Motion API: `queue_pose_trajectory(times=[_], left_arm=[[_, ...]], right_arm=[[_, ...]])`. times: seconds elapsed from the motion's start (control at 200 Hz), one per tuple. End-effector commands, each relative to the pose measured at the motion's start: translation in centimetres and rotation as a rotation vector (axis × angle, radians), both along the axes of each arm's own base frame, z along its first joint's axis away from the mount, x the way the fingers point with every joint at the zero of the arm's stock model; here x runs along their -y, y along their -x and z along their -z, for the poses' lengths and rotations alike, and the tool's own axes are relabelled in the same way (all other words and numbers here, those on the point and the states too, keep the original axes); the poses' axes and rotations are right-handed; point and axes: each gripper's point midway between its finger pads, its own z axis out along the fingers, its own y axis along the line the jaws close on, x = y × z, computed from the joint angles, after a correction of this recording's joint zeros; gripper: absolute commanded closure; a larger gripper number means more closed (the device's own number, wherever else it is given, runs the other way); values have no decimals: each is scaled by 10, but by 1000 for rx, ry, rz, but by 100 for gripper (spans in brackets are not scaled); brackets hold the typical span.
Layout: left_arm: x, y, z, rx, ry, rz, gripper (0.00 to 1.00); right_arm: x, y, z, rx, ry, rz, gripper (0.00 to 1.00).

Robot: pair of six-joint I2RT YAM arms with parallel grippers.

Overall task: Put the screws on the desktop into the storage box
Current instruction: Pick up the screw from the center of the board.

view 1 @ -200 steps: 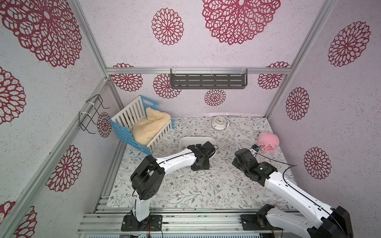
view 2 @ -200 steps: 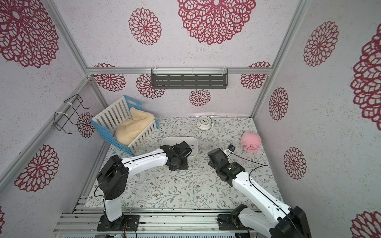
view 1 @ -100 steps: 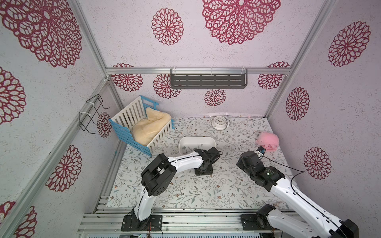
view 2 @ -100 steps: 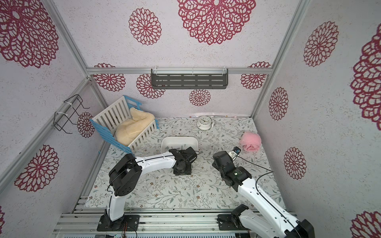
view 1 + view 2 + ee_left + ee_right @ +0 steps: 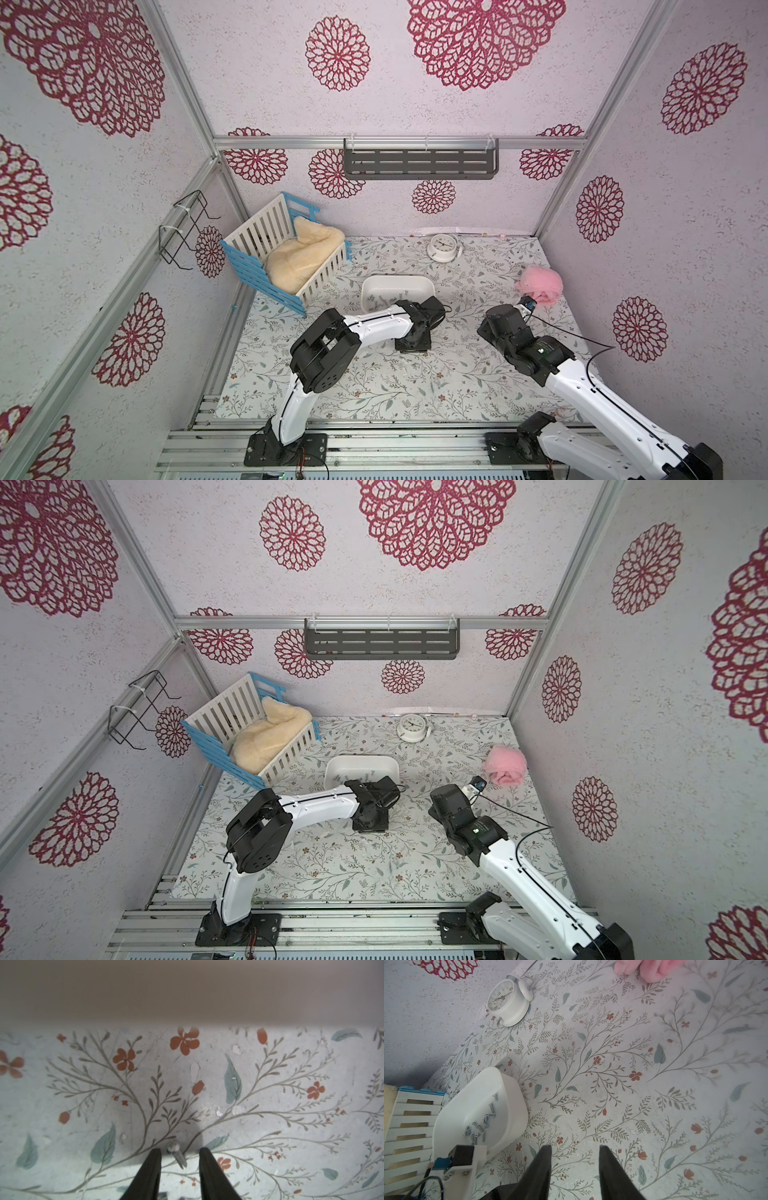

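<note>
In the left wrist view one small silver screw [image 5: 176,1155] lies on the leafy desktop [image 5: 270,1088]. My left gripper [image 5: 179,1150] is down at the surface and open, with a black finger on each side of the screw and a gap to both. The white storage box [image 5: 397,279] stands just behind the left arm's wrist [image 5: 419,316] and holds several screws [image 5: 481,1126]. My right gripper [image 5: 575,1147] hovers open and empty over bare desktop to the right of the box [image 5: 508,1093].
A blue-and-white slatted crate [image 5: 286,257] with cream fleece stands at the back left. A white alarm clock [image 5: 442,247] sits by the back wall and a pink fluffy thing [image 5: 540,284] at the right. A grey shelf [image 5: 419,164] hangs on the back wall.
My left arm has come away from over the storage box toward the front and gone down to the desktop, its jaws narrowing. The right arm has shifted slightly to the right.
</note>
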Motion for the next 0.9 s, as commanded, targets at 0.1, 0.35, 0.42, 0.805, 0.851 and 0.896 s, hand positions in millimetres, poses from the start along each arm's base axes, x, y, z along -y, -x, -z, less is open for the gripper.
queue_pose_trajectory(times=[0.1,0.35,0.42,0.805,0.851,0.896], left_arm=[[-3,18,21,-64,-29,31,70],[-11,26,26,-89,-66,58,82],[-11,27,25,-92,-71,63,85],[-16,25,-3,-37,-82,100,92],[-17,23,-11,-17,-79,108,93],[-18,22,-21,2,-78,115,94]], right_arm=[[3,-2,-5,40,-26,17,58],[1,-4,-3,46,-42,13,58],[0,-5,-4,47,-46,10,58],[-3,-8,-6,53,-53,1,59],[-3,-8,-6,53,-54,0,59],[-3,-9,-7,57,-57,-1,59]])
